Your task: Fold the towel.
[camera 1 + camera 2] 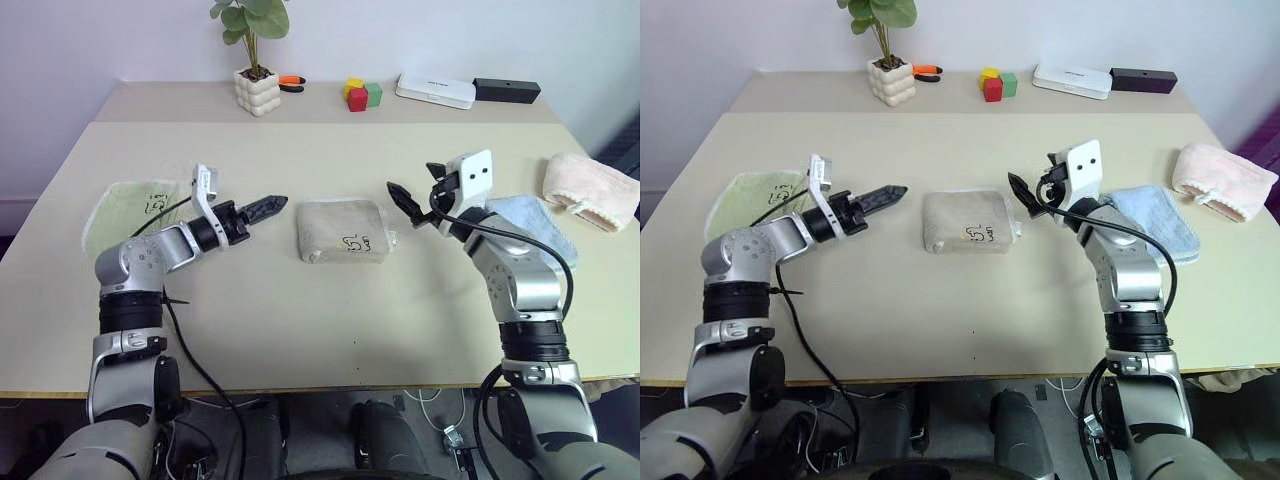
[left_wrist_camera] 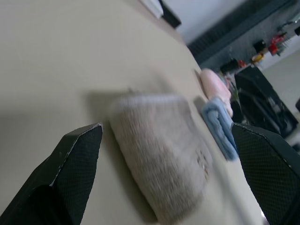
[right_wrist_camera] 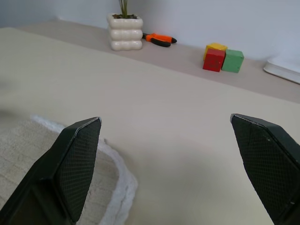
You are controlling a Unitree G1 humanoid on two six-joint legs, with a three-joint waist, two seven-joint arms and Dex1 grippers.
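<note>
The towel [image 1: 343, 231], beige-grey terry cloth with white corded trim, lies folded into a small rectangle in the middle of the table [image 1: 300, 330]. My left gripper [image 1: 268, 207] hovers just to its left, pointing at it, open and empty. In the left wrist view the towel [image 2: 164, 164] lies between and beyond the spread fingers [image 2: 75, 168]. On the other side, my right gripper [image 1: 405, 200] hangs above the table, also open and empty. The towel's trimmed corner [image 3: 70, 187] shows low in the right wrist view.
A light green cloth [image 1: 130, 212] lies under my left arm, a light blue cloth [image 1: 530, 225] behind my right arm, and a pink towel [image 1: 590, 190] at the far right. A potted plant [image 1: 257, 90], orange pliers [image 1: 291, 83], coloured blocks [image 1: 363, 95], a white box [image 1: 435, 90] and a black box [image 1: 506, 90] line the back.
</note>
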